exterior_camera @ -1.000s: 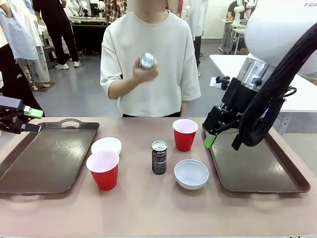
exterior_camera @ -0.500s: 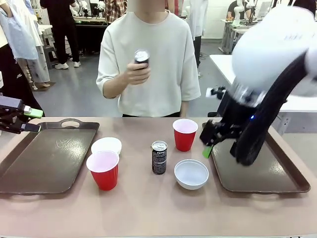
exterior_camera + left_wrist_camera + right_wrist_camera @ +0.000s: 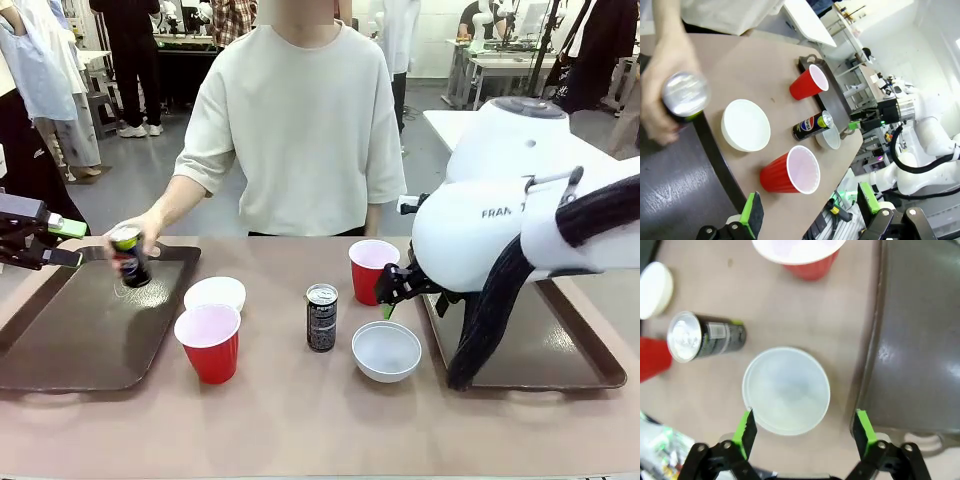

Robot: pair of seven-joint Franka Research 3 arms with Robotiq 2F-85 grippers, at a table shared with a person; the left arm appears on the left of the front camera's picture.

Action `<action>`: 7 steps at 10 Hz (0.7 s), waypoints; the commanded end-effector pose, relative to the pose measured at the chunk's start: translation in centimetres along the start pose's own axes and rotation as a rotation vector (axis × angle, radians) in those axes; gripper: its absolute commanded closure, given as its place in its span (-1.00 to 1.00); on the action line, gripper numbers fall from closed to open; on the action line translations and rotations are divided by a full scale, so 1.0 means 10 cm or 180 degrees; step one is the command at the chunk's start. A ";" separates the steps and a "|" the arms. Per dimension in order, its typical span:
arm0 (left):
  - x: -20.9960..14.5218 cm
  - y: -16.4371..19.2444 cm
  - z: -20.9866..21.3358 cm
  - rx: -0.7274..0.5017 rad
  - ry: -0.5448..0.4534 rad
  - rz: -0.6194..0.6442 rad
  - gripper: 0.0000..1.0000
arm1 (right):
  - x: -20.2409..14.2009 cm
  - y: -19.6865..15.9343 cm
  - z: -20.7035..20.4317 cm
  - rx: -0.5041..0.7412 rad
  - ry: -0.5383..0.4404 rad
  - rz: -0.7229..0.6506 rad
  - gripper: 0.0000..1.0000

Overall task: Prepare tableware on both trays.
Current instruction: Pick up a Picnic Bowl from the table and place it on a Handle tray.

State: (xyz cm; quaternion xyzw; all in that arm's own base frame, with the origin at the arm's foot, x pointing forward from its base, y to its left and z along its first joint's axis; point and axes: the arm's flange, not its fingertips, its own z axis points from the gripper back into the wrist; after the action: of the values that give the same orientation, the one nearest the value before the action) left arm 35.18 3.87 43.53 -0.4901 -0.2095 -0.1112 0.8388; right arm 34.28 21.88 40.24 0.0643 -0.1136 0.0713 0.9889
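While both grippers [image 3: 810, 207] [image 3: 804, 427] stand spread, two trays [image 3: 70, 320] [image 3: 575, 345], two red cups [image 3: 210, 345] [image 3: 370, 270], two white bowls [image 3: 215, 293] [image 3: 387, 350], two cans [image 3: 321, 318] [image 3: 128, 258], one in hand [image 3: 142, 226].

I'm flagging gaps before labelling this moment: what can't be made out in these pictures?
1. Front view: the right tool sits behind its own white arm; barely a green pad peeks out.
2. Front and left wrist views: the can in the person's hand is motion-blurred; whether it touches the left tray is unclear.
3. Front view: the left tool is cut off by the picture's edge.
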 end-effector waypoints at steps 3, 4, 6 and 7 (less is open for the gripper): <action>0.01 0.02 -0.01 -0.0066 -0.0063 -0.0079 -1.00 | 0.00 -0.04 -0.59 -0.0199 0.0173 -0.0122 -0.86; 0.01 0.02 -0.01 -0.0066 -0.0063 -0.0079 -1.00 | 0.02 -0.06 -0.65 -0.0220 0.0211 -0.0082 -0.74; 0.01 0.02 -0.01 -0.0066 -0.0063 -0.0079 -1.00 | 0.03 -0.07 -0.67 -0.0200 0.0222 -0.0090 -0.37; 0.01 0.02 -0.01 -0.0066 -0.0063 -0.0079 -1.00 | 0.04 -0.09 -0.67 -0.0202 0.0214 -0.0095 -0.12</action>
State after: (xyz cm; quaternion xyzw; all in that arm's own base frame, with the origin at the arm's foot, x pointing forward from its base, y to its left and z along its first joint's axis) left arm 35.18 3.88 43.53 -0.4900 -0.2095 -0.1112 0.8388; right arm 36.09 21.65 33.72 0.0365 -0.0671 0.0641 0.9950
